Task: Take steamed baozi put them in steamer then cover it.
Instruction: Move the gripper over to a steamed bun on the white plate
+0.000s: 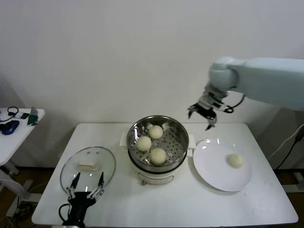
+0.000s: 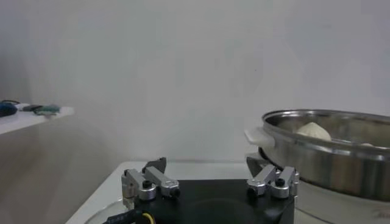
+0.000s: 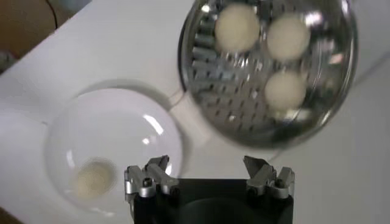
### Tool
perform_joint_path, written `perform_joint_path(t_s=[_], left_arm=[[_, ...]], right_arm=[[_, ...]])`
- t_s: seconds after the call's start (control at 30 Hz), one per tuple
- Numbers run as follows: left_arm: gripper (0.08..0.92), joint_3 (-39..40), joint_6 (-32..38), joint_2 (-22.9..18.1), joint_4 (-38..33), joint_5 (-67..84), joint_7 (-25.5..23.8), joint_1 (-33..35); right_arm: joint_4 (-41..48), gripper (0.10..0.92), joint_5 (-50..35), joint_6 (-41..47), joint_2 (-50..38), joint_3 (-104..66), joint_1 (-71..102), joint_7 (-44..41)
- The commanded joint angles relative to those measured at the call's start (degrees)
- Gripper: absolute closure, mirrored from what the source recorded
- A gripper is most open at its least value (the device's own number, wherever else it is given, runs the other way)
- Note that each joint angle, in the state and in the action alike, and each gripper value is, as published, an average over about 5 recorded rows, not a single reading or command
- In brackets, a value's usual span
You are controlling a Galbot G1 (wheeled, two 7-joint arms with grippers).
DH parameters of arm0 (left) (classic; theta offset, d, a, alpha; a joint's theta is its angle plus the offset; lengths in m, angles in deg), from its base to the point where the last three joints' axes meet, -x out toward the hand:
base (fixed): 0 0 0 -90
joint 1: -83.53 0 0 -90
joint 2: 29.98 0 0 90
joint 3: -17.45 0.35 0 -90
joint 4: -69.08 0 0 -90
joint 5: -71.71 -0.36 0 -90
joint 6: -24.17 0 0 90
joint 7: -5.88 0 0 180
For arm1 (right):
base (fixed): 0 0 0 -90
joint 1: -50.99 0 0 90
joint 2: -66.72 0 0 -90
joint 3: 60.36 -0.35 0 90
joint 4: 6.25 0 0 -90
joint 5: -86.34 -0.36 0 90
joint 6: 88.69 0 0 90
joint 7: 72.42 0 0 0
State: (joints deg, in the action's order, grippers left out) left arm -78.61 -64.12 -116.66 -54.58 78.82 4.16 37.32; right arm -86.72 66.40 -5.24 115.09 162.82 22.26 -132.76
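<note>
While the right claw point(image 1: 203, 117) hovers open, one baozi point(image 1: 236, 160) lies below on the plate point(image 1: 213, 173).

The steamer point(image 1: 157, 142) is polished stainless steel, mirror-bright on its wall, with a perforated metal tray inside and a smooth white base. Three baozi point(image 1: 158, 156) in it have a matt, smooth, cream dough skin; a fourth baozi point(image 1: 236, 160) of the same finish lies on a glossy white plate point(image 1: 213, 175). The lid point(image 1: 88, 167) is clear glass with a metal rim and a pale knob. The table point(image 1: 190, 204) is smooth matt white. The right gripper point(image 1: 203, 116) and left gripper point(image 1: 87, 186) show dark bodies with bare silvery metal finger joints.
</note>
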Motion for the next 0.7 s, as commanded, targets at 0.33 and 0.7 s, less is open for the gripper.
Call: perform_joint_path(t_s=[0.33,0.7], left_arm=[[0.177,-0.7,0.3,-0.4,0.9,-0.7,0.0,0.6],[0.177,-0.2,0.9,-1.6,1.7,-2.3,0.4,1.4]], right_arm=[[10.8,0.203,12.7,13.8,-22.3,-26.3,38.7,2.9],[21.6,0.203,18.8,11.7,-15.0,-39.4,52.1,4.6]])
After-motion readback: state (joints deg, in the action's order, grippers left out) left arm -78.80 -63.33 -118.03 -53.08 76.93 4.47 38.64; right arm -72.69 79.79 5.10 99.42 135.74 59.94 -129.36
